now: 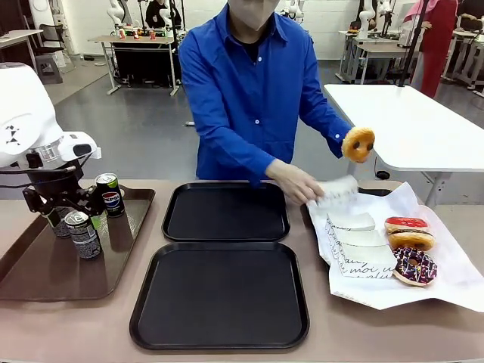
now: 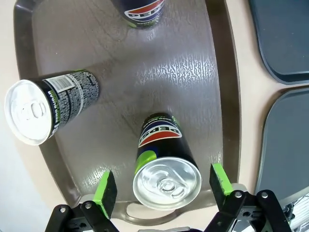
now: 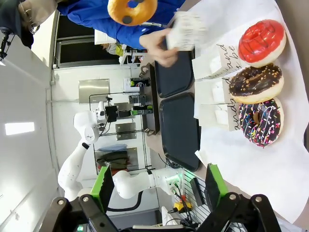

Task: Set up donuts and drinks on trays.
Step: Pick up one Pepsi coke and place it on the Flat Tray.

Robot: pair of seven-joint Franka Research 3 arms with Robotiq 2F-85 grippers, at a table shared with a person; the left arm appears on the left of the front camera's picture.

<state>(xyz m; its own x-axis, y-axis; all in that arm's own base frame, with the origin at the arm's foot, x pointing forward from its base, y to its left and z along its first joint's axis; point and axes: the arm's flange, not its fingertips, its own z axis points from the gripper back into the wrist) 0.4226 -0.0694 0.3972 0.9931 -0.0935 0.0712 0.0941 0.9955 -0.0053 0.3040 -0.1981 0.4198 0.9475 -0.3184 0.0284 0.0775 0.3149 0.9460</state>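
- Left gripper [image 2: 163, 186] stood wide open astride a can [image 2: 161, 145] on the brown tray [image 2: 193, 72], gripping nothing.
- Right gripper [image 3: 158, 186] gaped open, empty, well apart from that tray.

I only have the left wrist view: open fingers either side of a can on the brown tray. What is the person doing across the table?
Observer: The person holds up a glazed donut and a paper sleeve.
Operator: Any more donuts out?
Observer: Three on the white paper at the robot's right: a red-iced donut, a brown donut, a sprinkled donut.
Operator: And the other arm?
Observer: The right gripper is open, holding nothing.
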